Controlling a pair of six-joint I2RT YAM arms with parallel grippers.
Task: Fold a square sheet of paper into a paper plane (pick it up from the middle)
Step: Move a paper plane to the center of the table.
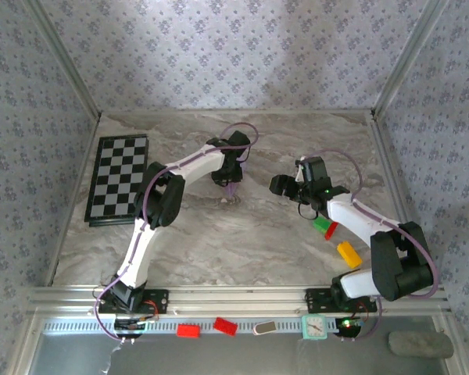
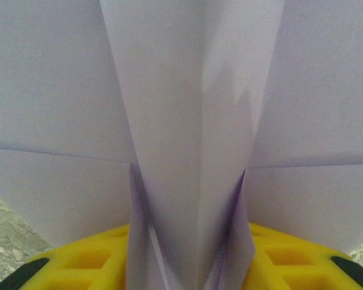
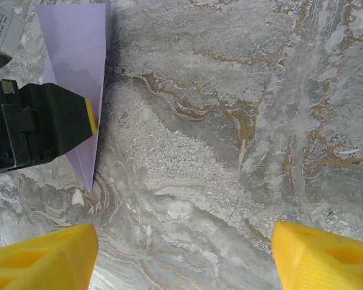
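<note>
The folding looks all but done: the plane (image 2: 187,121) is already a narrow dart with a lengthwise centre crease, wings spread to either side; no flat square sheet is to be seen; what is left, I judge, is at most a last press of the creases and letting go.

The plane is at mid-table, well to the right of the board (image 1: 117,180), with its keel between the left gripper (image 1: 231,184) fingers; whether those fingers pinch it or merely flank it I cannot tell.

The right gripper (image 3: 184,254) hovers farther right of the board, jaws wide apart over bare table (image 3: 242,121), holding nothing.

A green-and-red block (image 1: 324,226) and a yellow block (image 1: 349,254) lie far right of the board, well apart from the plane; neither seems in the way.
</note>
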